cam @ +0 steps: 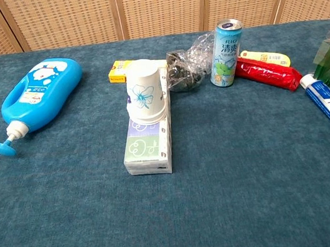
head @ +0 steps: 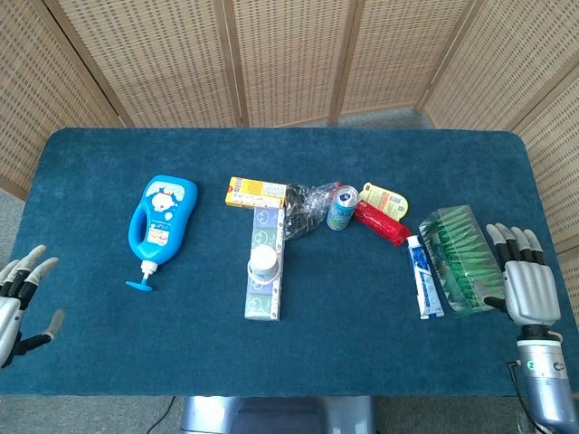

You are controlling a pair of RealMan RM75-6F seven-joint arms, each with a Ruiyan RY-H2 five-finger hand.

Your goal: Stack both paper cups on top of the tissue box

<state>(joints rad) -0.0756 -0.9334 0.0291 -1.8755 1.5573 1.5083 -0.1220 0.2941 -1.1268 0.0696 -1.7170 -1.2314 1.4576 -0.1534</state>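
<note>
White paper cups (cam: 146, 90), printed with a blue flower, sit upside down on the tissue box (head: 262, 287), roughly at its middle. From the chest view I read them as two cups nested one over the other, since a second rim shows at the base, though I cannot be fully sure. The box lies flat near the centre of the desk (head: 109, 353), long side running from the far edge toward the near edge, so its broad top makes a steady seat. I judge the task done or nearly so.

My left hand (head: 16, 298) hangs off the desk's left edge near the front corner, fingers spread and empty. My right hand (head: 526, 280) is above the desk just inside the right edge, fingers straight and apart, holding nothing, just beside the clear pack of green items (head: 460, 258).

Around the box: a yellow carton (head: 257, 192) touches its far end, and a crumpled plastic bag (head: 309, 204) lies just to the right of that end. A drink can (cam: 225, 44) stands upright beside the bag, then a red packet (cam: 266, 73) and a yellow packet (head: 384, 197). A toothpaste tube (head: 423, 276) lies next to the green pack. The blue pump bottle (head: 161, 221) lies on its side toward the left edge. Nothing crowds the cups; only the can stands tall nearby.
</note>
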